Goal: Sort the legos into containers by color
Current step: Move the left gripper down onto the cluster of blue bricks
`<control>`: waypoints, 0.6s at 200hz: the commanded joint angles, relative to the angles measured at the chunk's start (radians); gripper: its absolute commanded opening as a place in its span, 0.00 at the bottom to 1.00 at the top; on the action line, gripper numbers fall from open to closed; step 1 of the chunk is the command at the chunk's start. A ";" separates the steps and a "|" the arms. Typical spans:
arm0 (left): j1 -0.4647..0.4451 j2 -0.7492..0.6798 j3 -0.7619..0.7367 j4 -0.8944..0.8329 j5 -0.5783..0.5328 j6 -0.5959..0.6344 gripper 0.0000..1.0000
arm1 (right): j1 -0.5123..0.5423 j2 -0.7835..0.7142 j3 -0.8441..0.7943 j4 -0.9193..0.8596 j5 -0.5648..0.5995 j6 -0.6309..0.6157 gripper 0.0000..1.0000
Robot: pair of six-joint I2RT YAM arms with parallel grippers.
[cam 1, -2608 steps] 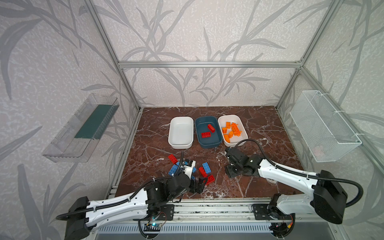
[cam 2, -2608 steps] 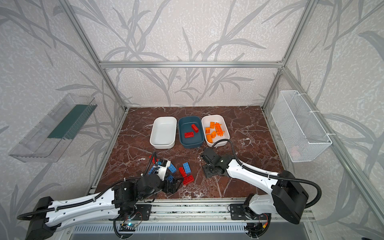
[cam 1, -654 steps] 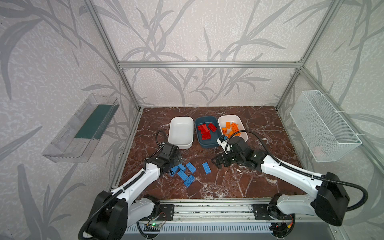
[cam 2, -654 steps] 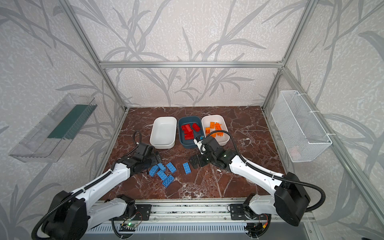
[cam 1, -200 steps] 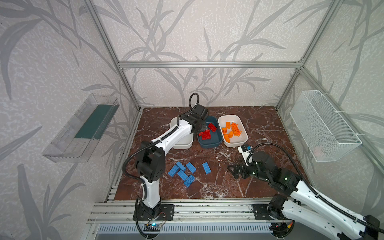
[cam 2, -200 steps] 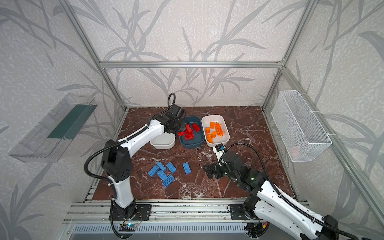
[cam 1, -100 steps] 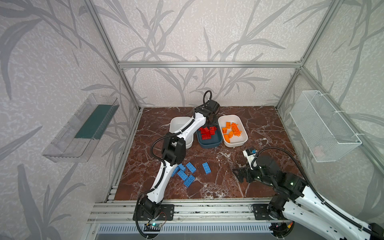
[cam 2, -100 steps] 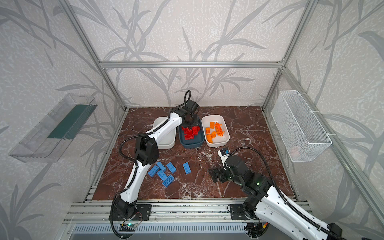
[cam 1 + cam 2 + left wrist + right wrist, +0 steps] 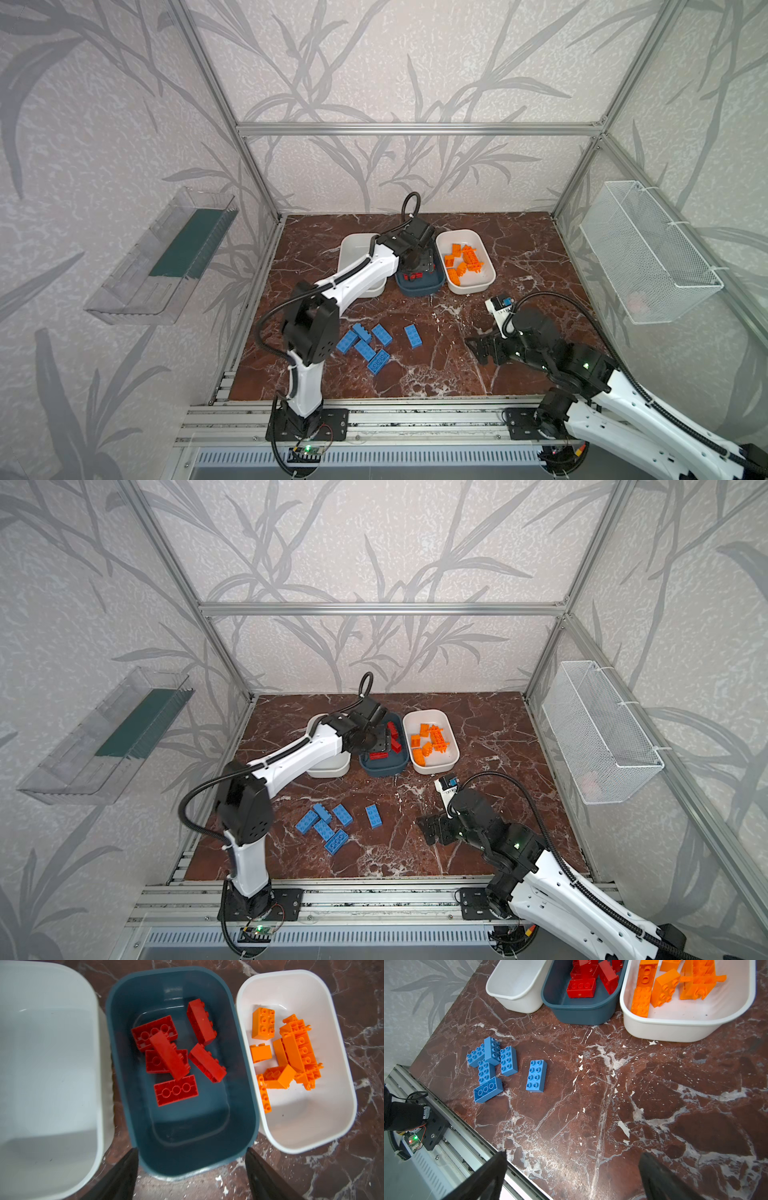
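Three containers stand in a row at the back: an empty white tub (image 9: 47, 1064), a teal tub (image 9: 239, 1093) holding several red legos (image 9: 172, 1057), and a white tub (image 9: 332, 1076) holding several orange legos (image 9: 291, 1051). My left gripper (image 9: 191, 1150) hangs open above the teal tub (image 9: 417, 286), with nothing between its fingers. Several blue legos (image 9: 368, 347) lie clustered at the front left of the table, and one blue brick (image 9: 536, 1075) lies apart beside them. My right gripper (image 9: 574, 1155) hovers open and empty over bare table at the front right (image 9: 482, 351).
A white wire basket (image 9: 648, 257) hangs on the right wall and a clear shelf (image 9: 166, 257) on the left wall. An aluminium rail (image 9: 395, 417) runs along the table's front edge. The left arm (image 9: 353, 282) stretches across the empty white tub.
My left gripper has moved from over the legos on the table to over the teal tub, and its jaws have opened. The right arm has risen.
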 commanded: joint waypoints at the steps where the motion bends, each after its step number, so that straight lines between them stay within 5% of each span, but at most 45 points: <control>1: 0.014 -0.166 -0.195 0.061 -0.089 -0.044 0.81 | 0.037 0.013 0.033 0.010 -0.005 0.012 0.99; 62: 0.014 -0.596 -0.712 0.091 -0.099 -0.235 0.79 | 0.176 0.153 0.051 0.091 0.064 0.053 0.99; 120: 0.015 -0.785 -0.924 0.100 -0.139 -0.309 0.73 | 0.317 0.301 0.110 0.132 0.128 0.074 0.99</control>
